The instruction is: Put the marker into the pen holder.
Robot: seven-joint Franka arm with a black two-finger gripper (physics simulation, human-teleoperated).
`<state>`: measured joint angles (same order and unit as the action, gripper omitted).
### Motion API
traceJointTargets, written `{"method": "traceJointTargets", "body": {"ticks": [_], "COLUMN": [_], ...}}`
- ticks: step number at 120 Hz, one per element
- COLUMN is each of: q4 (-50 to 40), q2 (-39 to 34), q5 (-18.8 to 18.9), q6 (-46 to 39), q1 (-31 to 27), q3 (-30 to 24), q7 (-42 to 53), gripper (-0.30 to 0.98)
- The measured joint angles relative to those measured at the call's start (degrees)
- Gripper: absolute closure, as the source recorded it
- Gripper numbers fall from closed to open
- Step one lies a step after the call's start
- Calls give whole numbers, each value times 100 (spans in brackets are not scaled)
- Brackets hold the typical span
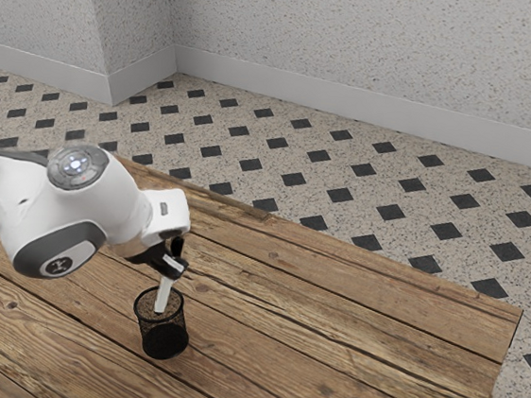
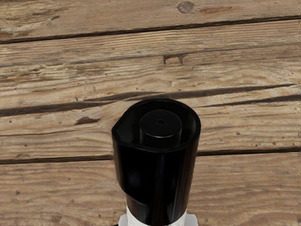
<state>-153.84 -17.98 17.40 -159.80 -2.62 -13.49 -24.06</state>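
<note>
My gripper (image 1: 172, 265) is shut on the marker (image 1: 163, 295), just above the black mesh pen holder (image 1: 166, 339). The marker tilts slightly, its white lower end overlapping the holder's mouth; how far inside it reaches, I cannot tell. The holder stands upright on the table. In the wrist view the marker (image 2: 157, 174) shows its black end large and close, with white body below. Pale fingertips of the gripper (image 2: 158, 220) press it from both sides.
The wooden plank table (image 1: 327, 334) extends toward the exterior view's right, where its edge drops to a tiled floor (image 1: 342, 196). A pale wall rises behind.
</note>
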Motion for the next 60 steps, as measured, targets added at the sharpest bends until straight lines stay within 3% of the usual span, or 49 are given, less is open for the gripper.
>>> {"method": "traceJointTargets", "body": {"ticks": [23,33,45,52,60], "q4": [77,760,3395,5080,6311], "q2": [-131,-9,701,1106,1421], "q5": [-13,-74,-536,-642,-717], "q6": [236,590,2088,3196,4301], "q1": [-24,-245,-305,-282,-299], "q3": [-109,312,520,627,727], "q7": [-288,-375,-302,-169,-4], "gripper": [29,20,12,9,7]}}
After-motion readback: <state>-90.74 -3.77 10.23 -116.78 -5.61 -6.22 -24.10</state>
